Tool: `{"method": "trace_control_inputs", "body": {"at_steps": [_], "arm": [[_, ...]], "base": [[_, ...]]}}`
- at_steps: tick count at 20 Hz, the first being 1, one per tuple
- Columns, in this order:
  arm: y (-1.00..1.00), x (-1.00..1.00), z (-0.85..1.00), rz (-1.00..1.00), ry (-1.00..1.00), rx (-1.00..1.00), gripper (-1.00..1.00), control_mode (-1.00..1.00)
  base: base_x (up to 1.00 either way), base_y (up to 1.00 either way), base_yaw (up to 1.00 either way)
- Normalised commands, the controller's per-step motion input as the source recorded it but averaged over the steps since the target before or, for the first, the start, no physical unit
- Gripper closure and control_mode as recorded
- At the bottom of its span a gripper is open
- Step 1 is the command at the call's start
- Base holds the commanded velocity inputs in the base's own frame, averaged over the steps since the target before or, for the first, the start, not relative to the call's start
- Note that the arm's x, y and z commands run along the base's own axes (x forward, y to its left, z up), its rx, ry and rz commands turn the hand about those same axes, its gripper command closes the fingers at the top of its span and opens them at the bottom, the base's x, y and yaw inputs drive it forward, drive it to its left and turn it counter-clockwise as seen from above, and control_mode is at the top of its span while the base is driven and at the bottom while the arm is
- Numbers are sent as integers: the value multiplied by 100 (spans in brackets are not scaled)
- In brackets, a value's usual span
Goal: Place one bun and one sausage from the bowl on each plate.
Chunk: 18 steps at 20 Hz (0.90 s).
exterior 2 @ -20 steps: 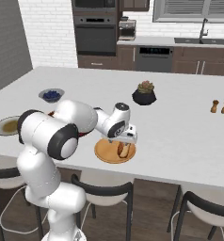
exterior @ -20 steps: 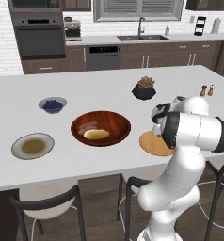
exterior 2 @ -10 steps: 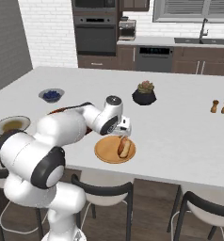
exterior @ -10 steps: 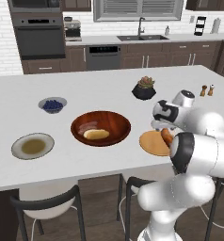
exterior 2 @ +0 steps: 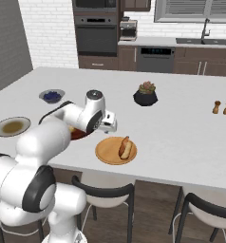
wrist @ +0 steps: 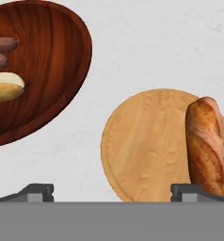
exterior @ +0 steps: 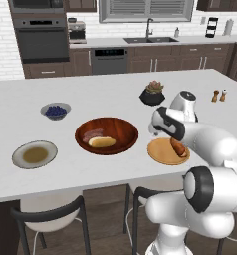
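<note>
Orange-tan and flat, the wooden plate (wrist: pixel 151 146) sits at the lower right of the hand view with one bun (wrist: pixel 207 143) lying on its right side, long, crusty and golden brown. In the right base view the same plate (exterior 2: pixel 108 153) lies near the middle of the white worktop (exterior 2: pixel 181 123), and we think there may be something more beside the bun there, but it is too small for us to tell. Our hand (wrist: pixel 113 192) hangs above the plate with its two dark tips far apart, wide open and holding nothing. The big round bowl (exterior: pixel 120 130) of shiny red-brown wood sits in the middle of the left base view, just left of the plate. In it we see a pale smooth bun (wrist: pixel 4 89) and two dark brown sausages (wrist: pixel 2 52), all long and rounded. The other plate (exterior: pixel 21 149), grey at the rim and olive-brown in the middle, sits at the left of that view with no food on it. So we judge the job is only begun: the tan plate has its bun, and the grey plate needs both a bun and a sausage.
</note>
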Motion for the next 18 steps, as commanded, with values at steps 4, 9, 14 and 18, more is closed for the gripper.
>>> {"method": "trace_control_inputs", "body": {"at_steps": [4,9,14,18], "arm": [[66,0,29,0,0,0,-100,-100],[64,4,27,0,0,0,-100,-100],[72,0,5,-10,0,0,-100,-100],[74,0,0,-34,0,10,-100,-100]], "base": [[0,0,0],[0,0,0],[0,0,0],[0,0,0]]}}
